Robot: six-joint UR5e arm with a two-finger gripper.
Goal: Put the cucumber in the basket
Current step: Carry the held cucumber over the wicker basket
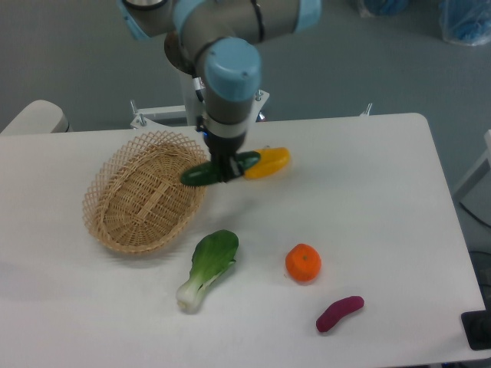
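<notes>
Above the right rim of the basket (146, 201), in the fixed camera's single view, the gripper (222, 170) is seen pointing straight down with the cucumber (219, 169) held crosswise between its fingers; the fingers are closed around the middle of the cucumber, and both dark green ends stick out to either side. The cucumber is carried clear of the table (368, 184), roughly level with a slight tilt, its left end reaching over the looped edge of the basket and its right end overlapping, in the picture, the yellow vegetable (265, 162) that lies on the table behind it; whether the two touch cannot be told, though the height of the grip suggests they are apart. The basket itself holds nothing, and its woven floor is fully visible. Judged from this, the pick and the lift are done and the carry is nearly done, while the placing is not: the cucumber is only at the rim, not over the middle of the basket. What is left, as a judgement, is a short travel further left, a lowering into the basket and an opening of the fingers. Nearer the camera, the bok choy (207, 268) lies just beside the near right edge of the basket, the orange fruit (303, 262) lies to its right, and the small purple vegetable (339, 313) lies nearest and furthest right, all well apart from the gripper
</notes>
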